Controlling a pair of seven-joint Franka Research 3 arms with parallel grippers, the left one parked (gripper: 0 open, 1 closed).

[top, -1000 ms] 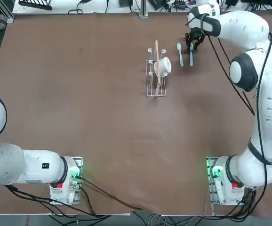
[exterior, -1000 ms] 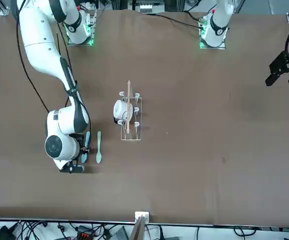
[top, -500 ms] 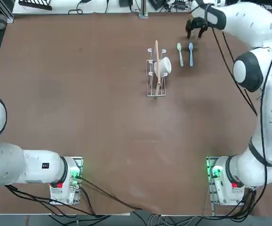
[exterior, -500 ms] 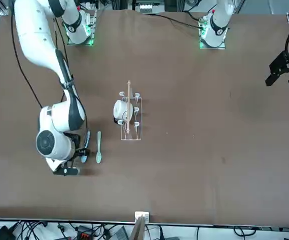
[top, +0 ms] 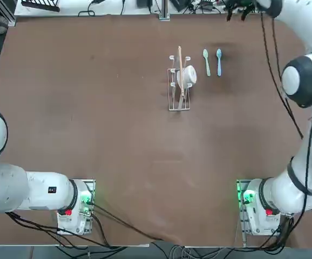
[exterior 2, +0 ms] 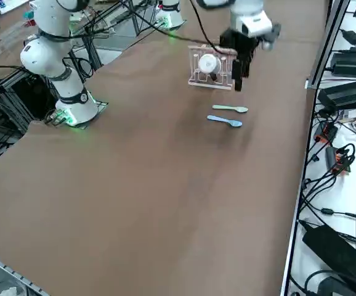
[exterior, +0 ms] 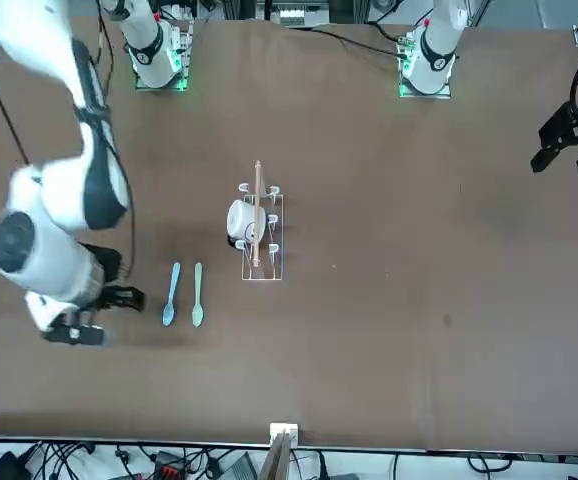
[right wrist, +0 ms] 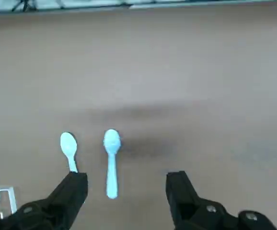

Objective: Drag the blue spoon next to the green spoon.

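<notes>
1. The blue spoon (top: pixel 218 60) lies on the brown table (top: pixel 91 135), just beside the green spoon (top: pixel 206 61) and parallel to it, bowls at the same end; neither touches the other.
2. The drag looks finished to me; only pulling the arm clear seems left.
3. The right gripper (right wrist: pixel 126 189) hangs above the spoons, lifted off the table, fingers spread wide and holding nothing.
4. A wire rack (top: pixel 180 81) with a white cup stands nearby.

Blue spoon (top: pixel 218 60) beside green spoon (top: pixel 206 60)
</notes>
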